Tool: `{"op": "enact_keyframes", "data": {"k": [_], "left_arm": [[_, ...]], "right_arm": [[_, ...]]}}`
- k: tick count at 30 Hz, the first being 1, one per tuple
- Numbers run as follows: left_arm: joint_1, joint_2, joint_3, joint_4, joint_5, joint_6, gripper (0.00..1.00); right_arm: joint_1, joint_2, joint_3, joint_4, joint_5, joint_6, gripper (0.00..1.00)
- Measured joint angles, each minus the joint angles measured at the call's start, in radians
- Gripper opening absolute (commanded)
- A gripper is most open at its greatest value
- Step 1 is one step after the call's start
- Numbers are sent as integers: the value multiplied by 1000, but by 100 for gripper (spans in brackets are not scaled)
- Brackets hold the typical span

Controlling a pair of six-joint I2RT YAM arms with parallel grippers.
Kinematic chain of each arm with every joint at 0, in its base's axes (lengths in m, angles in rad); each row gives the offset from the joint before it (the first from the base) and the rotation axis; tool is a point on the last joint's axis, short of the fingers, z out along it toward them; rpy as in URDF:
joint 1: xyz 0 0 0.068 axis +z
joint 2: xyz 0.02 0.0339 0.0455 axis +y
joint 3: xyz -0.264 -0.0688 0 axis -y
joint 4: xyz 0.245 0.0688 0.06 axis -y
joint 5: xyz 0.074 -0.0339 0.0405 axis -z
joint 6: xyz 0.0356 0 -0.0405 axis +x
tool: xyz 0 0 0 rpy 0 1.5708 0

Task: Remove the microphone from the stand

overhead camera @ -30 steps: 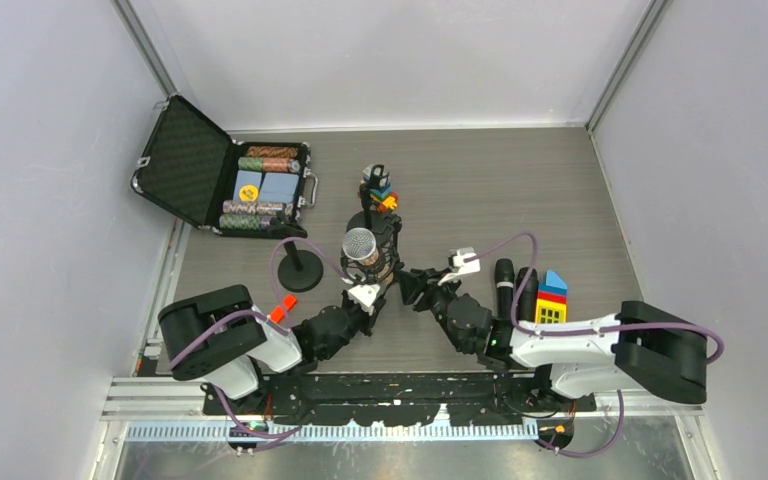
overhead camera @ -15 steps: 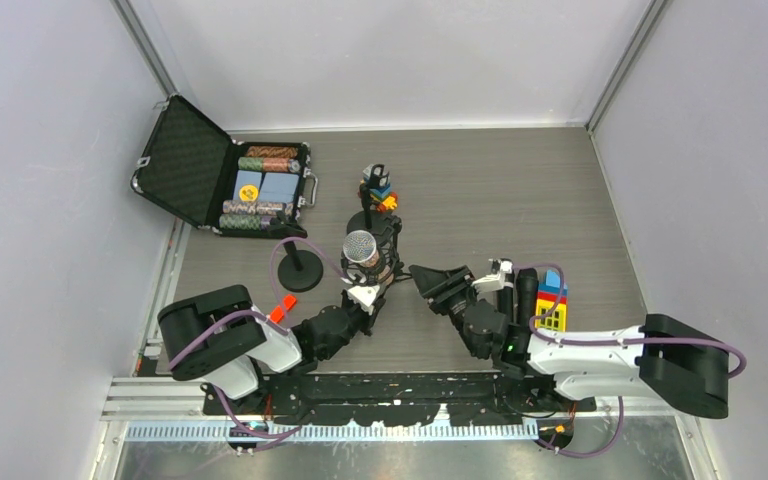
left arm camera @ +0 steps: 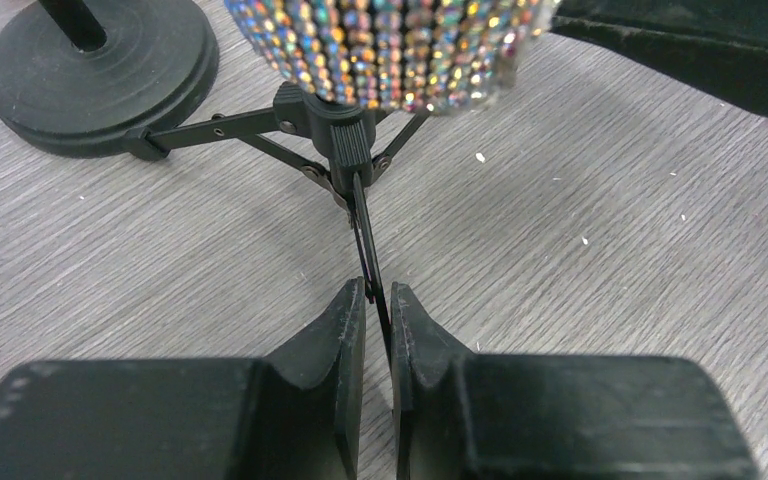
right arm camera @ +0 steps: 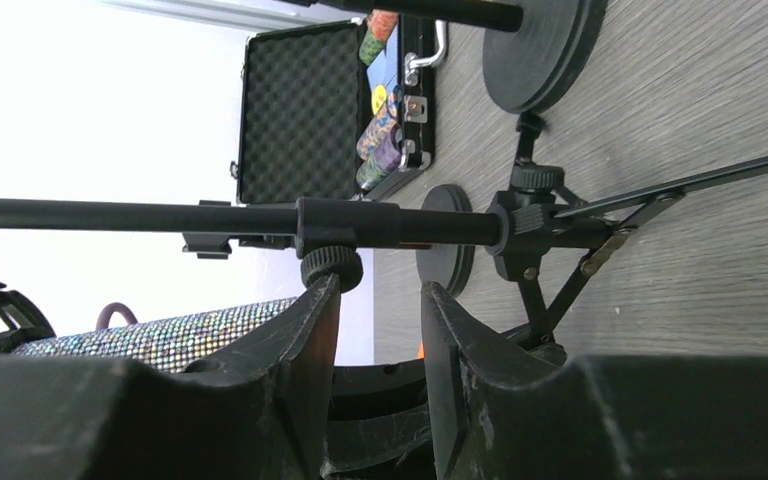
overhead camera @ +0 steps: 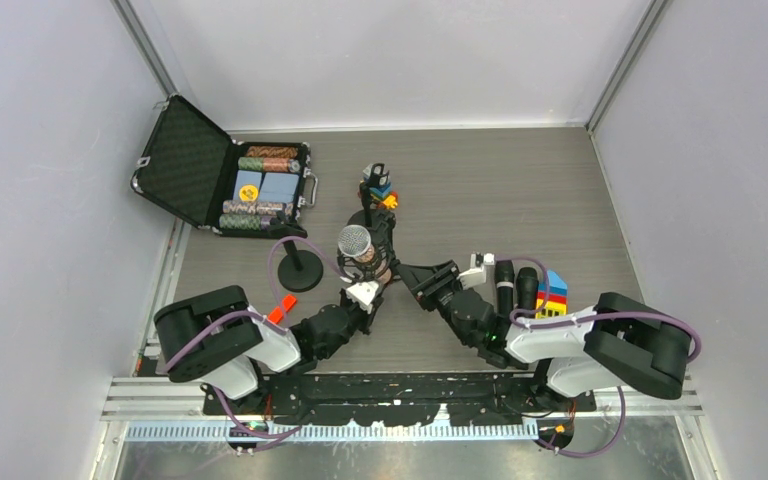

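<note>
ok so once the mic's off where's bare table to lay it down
Widest bare patch: far right of the table, between the block toy, back wall and two black mics. Crowded in the centre around the tripod stand and round base.

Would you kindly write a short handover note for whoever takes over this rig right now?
Left gripper: shut on a tripod leg of the microphone stand, steadying it.
Right gripper: open, fingertips close beside the stand's pole, holding nothing.
Rhinestone microphone: in the stand, head up, between the two arms.
Done: stand braced.
Left: the right gripper probably has to close on the microphone and pull it free while the left keeps the leg pinned.
</note>
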Motion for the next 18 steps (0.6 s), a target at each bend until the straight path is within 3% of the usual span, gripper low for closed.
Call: {"op": "enact_keyframes", "data": {"k": [9, 18], "left_arm": [[0, -25, 0, -33, -7, 3, 0], [1, -32, 0, -38, -11, 19, 0]], "right_arm": [[-5, 33, 38, 28, -71, -35, 39], [-6, 10, 113, -99, -84, -141, 20]]}}
